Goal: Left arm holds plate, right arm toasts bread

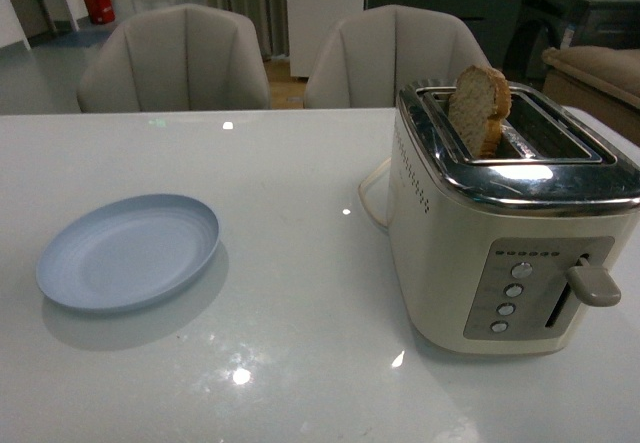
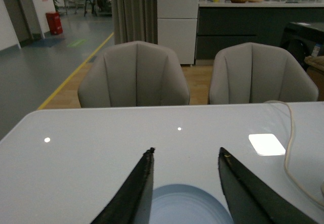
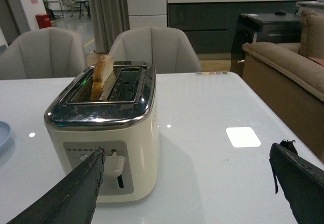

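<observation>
The pale blue plate (image 1: 130,251) lies empty on the white table at the left. The bread slice (image 1: 478,109) stands up out of the left slot of a cream and chrome toaster (image 1: 500,253) at the right. Neither arm shows in the front view. In the left wrist view my left gripper (image 2: 186,154) is open, above the table, with the plate's far rim (image 2: 185,206) between its fingers. In the right wrist view my right gripper (image 3: 188,155) is wide open, facing the toaster's front (image 3: 101,153); one finger (image 3: 76,193) overlaps its lever (image 3: 114,164). The bread (image 3: 103,76) shows there too.
Two grey chairs (image 1: 180,63) (image 1: 390,58) stand behind the table's far edge. The toaster's white cord (image 1: 368,195) loops on the table beside it and shows in the left wrist view (image 2: 288,148). A sofa (image 3: 291,77) stands off the table's right side.
</observation>
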You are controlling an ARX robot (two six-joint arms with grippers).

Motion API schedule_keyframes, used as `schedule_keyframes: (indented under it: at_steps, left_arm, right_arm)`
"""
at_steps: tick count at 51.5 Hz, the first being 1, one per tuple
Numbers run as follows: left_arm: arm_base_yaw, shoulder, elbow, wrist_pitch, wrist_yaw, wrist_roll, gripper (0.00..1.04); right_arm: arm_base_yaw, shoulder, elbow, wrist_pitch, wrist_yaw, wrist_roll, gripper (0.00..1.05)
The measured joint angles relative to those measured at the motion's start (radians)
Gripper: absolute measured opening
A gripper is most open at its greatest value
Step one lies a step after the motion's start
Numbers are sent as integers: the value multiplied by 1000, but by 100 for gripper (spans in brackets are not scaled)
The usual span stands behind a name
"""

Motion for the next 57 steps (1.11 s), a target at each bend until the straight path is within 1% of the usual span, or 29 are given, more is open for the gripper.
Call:
schedule_keyframes:
  at_steps: [5,11,12,21,30,35,36,37,38,43,49,57]
  left_arm:
    - [2,-63,-95,24,-2,9,18]
    - [2,-102,-164,30,-2,9,2]
    - [2,-107,-171,30,-2,8,1]
    - [2,-224,-278,36,-2,12,2]
    - [2,-353,-369,-10,-2,12,2]
    - [2,-558,-450,-138,-2,12,2]
    - [2,-594,-462,-151,-2,12,2]
    - [2,-597,-489,-108,-2,12,2]
    - [2,-630,-498,-172,-3,12,2]
    - [2,-832,-499,-346,-2,13,2]
    - [2,-990,-499,-497,-2,13,2]
    - [2,-1044,-499,-552,-2,13,2]
  right_arm:
    - [0,0,0,1,0,0,98]
    - [0,0,0,0,0,0,98]
    - [0,0,0,0,0,0,98]
    - [0,0,0,0,0,0,98]
    - [0,0,0,0,0,0,98]
    - [0,0,0,0,0,0,98]
    - [0,0,0,0,0,0,98]
    - [0,0,0,0,0,0,98]
    - [0,0,0,1,0,0,98]
    - [0,0,0,0,0,0,98]
    - [0,0,0,0,0,0,98]
    - [0,0,0,0,0,0,98]
